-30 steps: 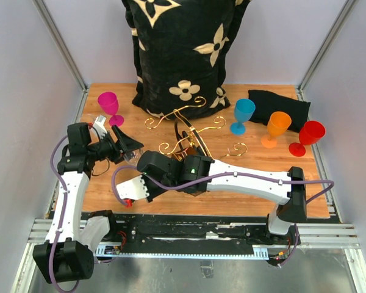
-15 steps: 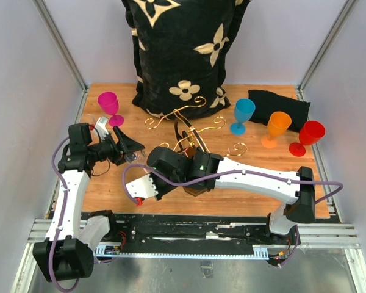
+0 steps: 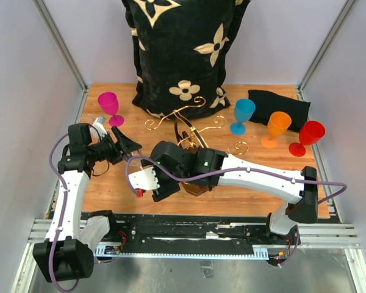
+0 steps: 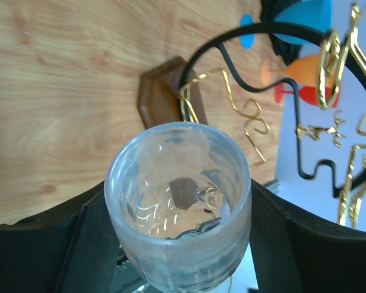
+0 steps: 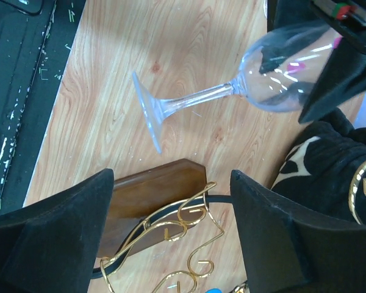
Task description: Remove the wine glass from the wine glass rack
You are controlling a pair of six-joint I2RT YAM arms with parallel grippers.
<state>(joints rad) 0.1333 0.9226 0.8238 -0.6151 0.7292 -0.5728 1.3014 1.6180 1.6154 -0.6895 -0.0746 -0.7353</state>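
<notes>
Step in hand: the lift-off looks done. The wine glass (image 4: 178,183) is clear of the wine glass rack (image 5: 152,189), so I judge this the hand-over or set-down stage.
Left fingers (image 4: 55,244): closed on the bowl of the glass, one pad on each side. The mouth of the bowl points towards the palm.
Right fingers (image 5: 49,232): spread wide and holding nothing.
Glass position: on its side between the left fingers. Stem and foot stick out free beyond them, towards the right fingers.
Glass seen from the right fingers: it lies ahead of the tips, with no contact. The foot hangs well above the table (image 5: 110,85).
Rack: its wooden base and gold scrolls show below the gap of the right fingers. No wire touches the glass.
Top view: the clear glass is hard to make out there, so the wrist views carry the detail.
Next move, left: probably swing the glass upright so the foot meets bare wood flat, and loosen only once it stands.
Next move, right: back off without clipping the foot or the scrolls.
Risk: the bowl is smooth and round and is gripped across its width, so it may slip or twist if tilted fast.
</notes>
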